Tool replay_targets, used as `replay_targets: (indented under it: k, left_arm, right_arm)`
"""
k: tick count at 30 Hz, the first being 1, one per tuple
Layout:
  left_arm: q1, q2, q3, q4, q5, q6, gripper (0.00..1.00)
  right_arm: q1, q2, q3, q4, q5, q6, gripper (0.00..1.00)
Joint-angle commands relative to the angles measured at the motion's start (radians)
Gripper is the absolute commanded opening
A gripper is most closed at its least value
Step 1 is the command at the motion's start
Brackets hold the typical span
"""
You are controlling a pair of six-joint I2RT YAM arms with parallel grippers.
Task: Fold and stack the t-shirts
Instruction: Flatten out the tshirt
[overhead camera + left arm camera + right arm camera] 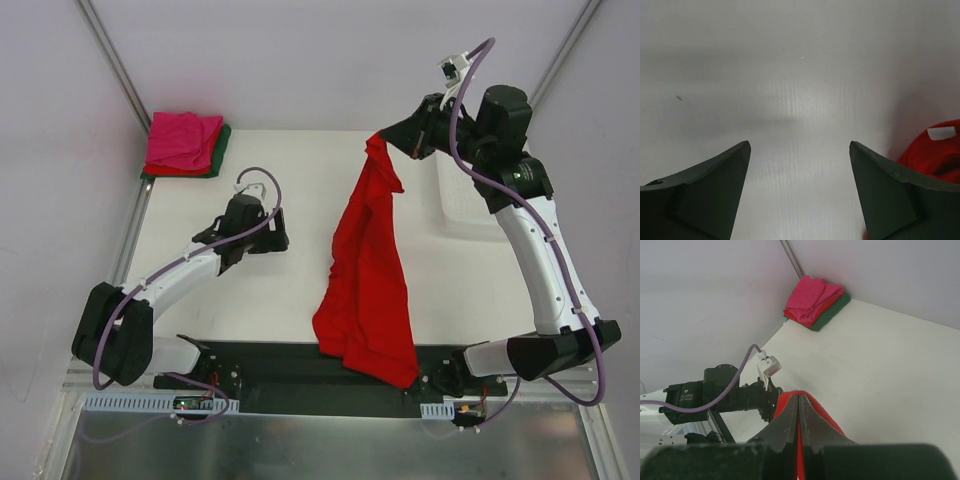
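As right gripper (799, 399) clamps red t-shirt (365, 280), aloft

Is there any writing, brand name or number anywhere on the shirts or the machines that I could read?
No text can be read in any view.
White tag on the red t-shirt: too blurred to tell whether it bears print.
Folded stack of t-shirts: no print shows.
Small board at the near edge: too small to read.
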Motion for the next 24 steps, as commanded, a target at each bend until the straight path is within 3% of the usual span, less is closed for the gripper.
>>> replay_targets:
  k: [1,2,12,24]
  left_arm:
    - [-0.035,0.035,0.035,0.097,0.235,0.063,0.81]
    - [-0.048,0.040,0.035,0.140,0.292,0.070,0.81]
    - [-0.200,-0.017,-0.052,0.264,0.369,0.035,0.82]
    - [-0.306,0.013,-0.101,0.293,0.341,0.038,0.82]
  right_arm:
    - [0.003,-0.037,-0.008,0.025,0.057,-0.052,0.01]
    - [0.001,-0.040,-0.011,0.023,0.071,-0.058,0.01]
    - [-0.009,-0.022,0.007,-0.020,0.134,-0.105,0.01]
    - [-0.025,-0.017,-0.008,-0.020,0.135,-0.096,0.01]
